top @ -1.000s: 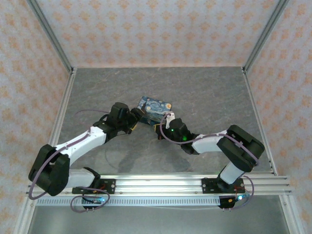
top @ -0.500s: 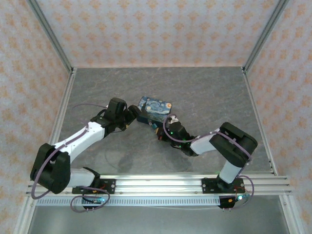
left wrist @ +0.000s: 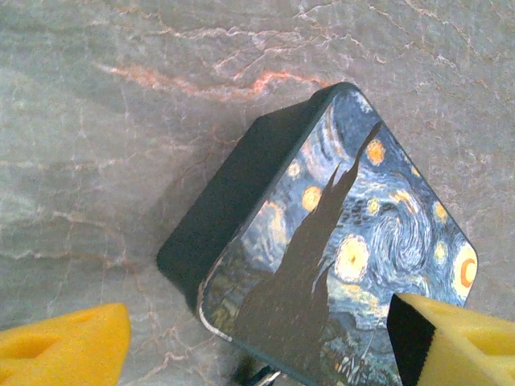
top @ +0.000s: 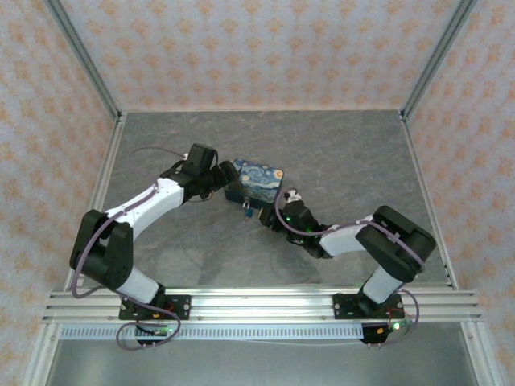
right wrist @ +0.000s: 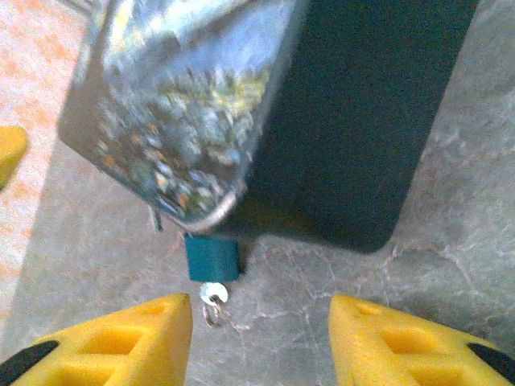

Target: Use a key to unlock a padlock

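Tin (left wrist: 338,241): starry-night lid up, lying on the grey tabletop (top: 346,153).
Padlock (right wrist: 212,256): blue, on the tabletop, touching the tin's lower edge near one corner.
Key (right wrist: 213,294): silvery, touching the padlock's free end.
Left jaws: apart, empty, by the tin's near corner.
Right jaws: apart, empty, just short of key and padlock.

The left arm has swung inward, its elbow now further right and higher in the top view. The left gripper (top: 222,178) has moved from the starry-night tin's (top: 259,182) near-left corner up to its left end. The right gripper (top: 270,219) has drawn back slightly, leaving the blue padlock (top: 246,207) uncovered just beside the tin's near edge
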Controlling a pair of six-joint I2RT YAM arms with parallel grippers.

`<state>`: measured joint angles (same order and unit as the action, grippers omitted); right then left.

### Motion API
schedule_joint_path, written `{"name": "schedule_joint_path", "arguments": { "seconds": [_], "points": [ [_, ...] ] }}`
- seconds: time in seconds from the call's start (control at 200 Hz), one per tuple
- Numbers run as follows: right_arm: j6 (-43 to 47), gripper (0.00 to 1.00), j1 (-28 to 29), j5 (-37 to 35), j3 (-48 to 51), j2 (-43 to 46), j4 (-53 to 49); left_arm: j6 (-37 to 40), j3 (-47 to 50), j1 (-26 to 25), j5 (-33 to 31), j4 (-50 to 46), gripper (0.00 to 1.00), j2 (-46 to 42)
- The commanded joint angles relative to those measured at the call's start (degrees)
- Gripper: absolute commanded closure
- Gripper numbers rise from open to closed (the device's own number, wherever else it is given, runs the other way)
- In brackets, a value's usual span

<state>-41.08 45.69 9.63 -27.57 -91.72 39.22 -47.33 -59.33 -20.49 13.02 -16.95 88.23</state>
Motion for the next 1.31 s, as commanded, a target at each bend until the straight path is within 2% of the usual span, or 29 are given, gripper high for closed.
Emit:
{"name": "schedule_joint_path", "arguments": {
  "seconds": [0.0, 0.185, 0.485, 0.711, 0.931, 1.136, 1.301],
  "points": [
    [2.0, 0.45, -1.6, 0.1, 1.0, 3.4, 0.0, 5.1, -3.3, 0.5, -0.7, -2.5, 0.16, 2.5],
    [3.0, 0.35, -2.9, 8.6, -1.3, 3.7, 1.5, 7.4, -5.6, 0.5, -0.1, -3.9, 0.18, 7.1],
    [3.7, 0.34, -4.5, 8.9, -5.1, 0.4, 3.8, 5.0, -0.1, 0.4, 1.1, -2.2, 0.20, 8.6],
    [6.0, 0.34, -8.9, 13.9, -8.1, -4.7, 6.9, 2.2, 7.5, 0.1, 2.1, 0.0, 0.20, 5.0],
    [8.7, 0.33, -11.2, 18.2, -9.9, -9.2, 12.6, 0.6, 11.1, -2.4, 1.3, -0.7, 0.20, 1.6],
    [6.3, 0.34, -11.3, 18.1, -6.5, -10.3, 20.3, -1.9, 13.0, -3.2, 1.4, 1.0, 0.19, -1.0],
    [7.5, 0.34, -11.4, 15.6, -2.0, -5.6, 19.1, -0.4, 9.7, -3.3, -0.3, -3.1, 0.19, -3.8]
  ]
}}
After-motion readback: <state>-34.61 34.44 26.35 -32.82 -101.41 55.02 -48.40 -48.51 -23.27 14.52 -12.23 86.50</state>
